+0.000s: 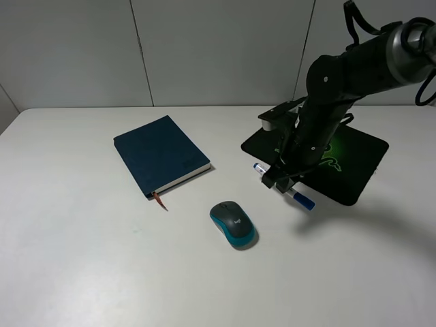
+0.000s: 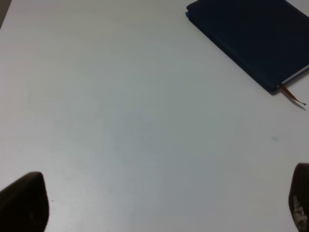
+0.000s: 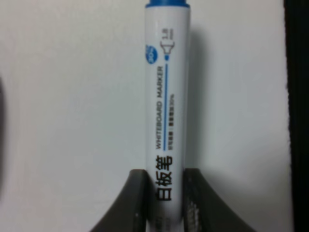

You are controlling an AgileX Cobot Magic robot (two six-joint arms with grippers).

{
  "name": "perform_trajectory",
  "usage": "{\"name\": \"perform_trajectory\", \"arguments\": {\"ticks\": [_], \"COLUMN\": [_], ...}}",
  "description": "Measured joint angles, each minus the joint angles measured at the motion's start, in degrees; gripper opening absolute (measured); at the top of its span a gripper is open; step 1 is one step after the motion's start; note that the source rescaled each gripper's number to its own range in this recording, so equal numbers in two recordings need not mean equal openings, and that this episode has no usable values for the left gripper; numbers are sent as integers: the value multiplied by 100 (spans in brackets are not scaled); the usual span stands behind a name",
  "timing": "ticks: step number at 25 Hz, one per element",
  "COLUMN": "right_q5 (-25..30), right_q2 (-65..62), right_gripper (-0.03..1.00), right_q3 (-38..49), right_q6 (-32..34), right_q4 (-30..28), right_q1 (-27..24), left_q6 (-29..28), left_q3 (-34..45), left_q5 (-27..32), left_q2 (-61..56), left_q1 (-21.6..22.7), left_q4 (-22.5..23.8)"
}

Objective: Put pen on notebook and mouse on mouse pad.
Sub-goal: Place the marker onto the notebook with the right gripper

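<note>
A white table (image 1: pixel 82 272) with a smooth, matte top takes up most of the scene. Behind the table's far edge stands a pale grey wall (image 1: pixel 218 48) of flat panels, with thin dark seams (image 1: pixel 142 51) running down towards the table. The light is soft and even. A faint shadow (image 1: pixel 368 225) lies near the table's right end.

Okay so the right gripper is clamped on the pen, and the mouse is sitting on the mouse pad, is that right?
Not quite. The right gripper is shut on the pen, but the mouse is not on the mouse pad. The exterior high view shows it on the bare white table, apart from the pad.
</note>
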Motion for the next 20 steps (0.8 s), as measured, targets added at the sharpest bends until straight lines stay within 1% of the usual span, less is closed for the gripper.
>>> {"name": "perform_trajectory", "arguments": {"ticks": [8,10,15,20], "right_q5": [792,933,1163,1369], "right_q2": [0,0,0,109], "right_gripper": [0,0,0,0], "right_q3": [-765,-960,-1440,-2025], "right_q6": [217,299,769,957], "right_q4": [-47,-134,-483,-558], "right_q1": [44,177,624,962], "left_q6": [0,0,0,0], "left_q3": [0,0,0,0], "left_q5": [0,0,0,0], "left_q2": [0,0,0,0], "left_q1": [0,0,0,0], "left_q4": [0,0,0,0]}}
